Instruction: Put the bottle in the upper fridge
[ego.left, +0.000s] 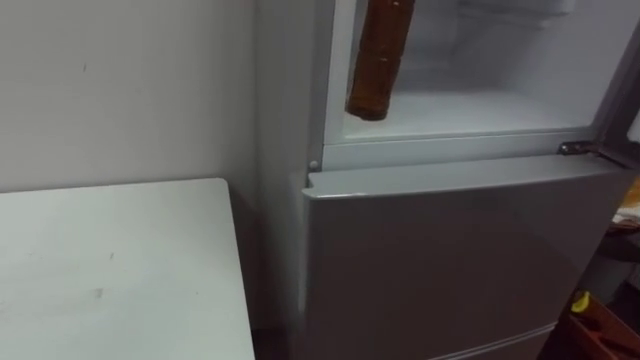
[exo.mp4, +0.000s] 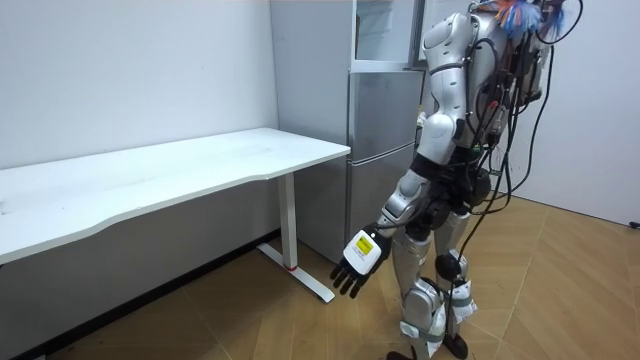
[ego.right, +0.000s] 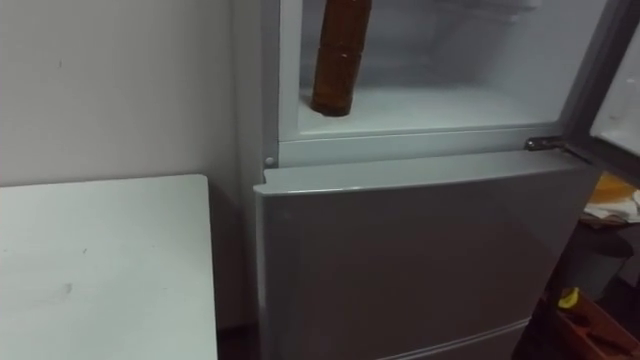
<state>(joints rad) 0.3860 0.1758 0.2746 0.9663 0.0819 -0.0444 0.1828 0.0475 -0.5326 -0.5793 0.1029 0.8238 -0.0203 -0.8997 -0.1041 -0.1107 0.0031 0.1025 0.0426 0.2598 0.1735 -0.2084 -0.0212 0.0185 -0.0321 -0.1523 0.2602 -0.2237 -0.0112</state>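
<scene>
A white bench (ego.left: 120, 270) stands on the left. The robot's left hand (exo.mp4: 358, 262) hangs low by its leg, fingers spread, holding nothing. The brown bottle (ego.left: 378, 60) stands upright in the open upper fridge (ego.left: 480, 108), at its left side.

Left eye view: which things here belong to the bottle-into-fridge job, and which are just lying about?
Job: brown bottle, inside the open upper fridge compartment.
Lying about: white table; closed lower fridge door.
</scene>
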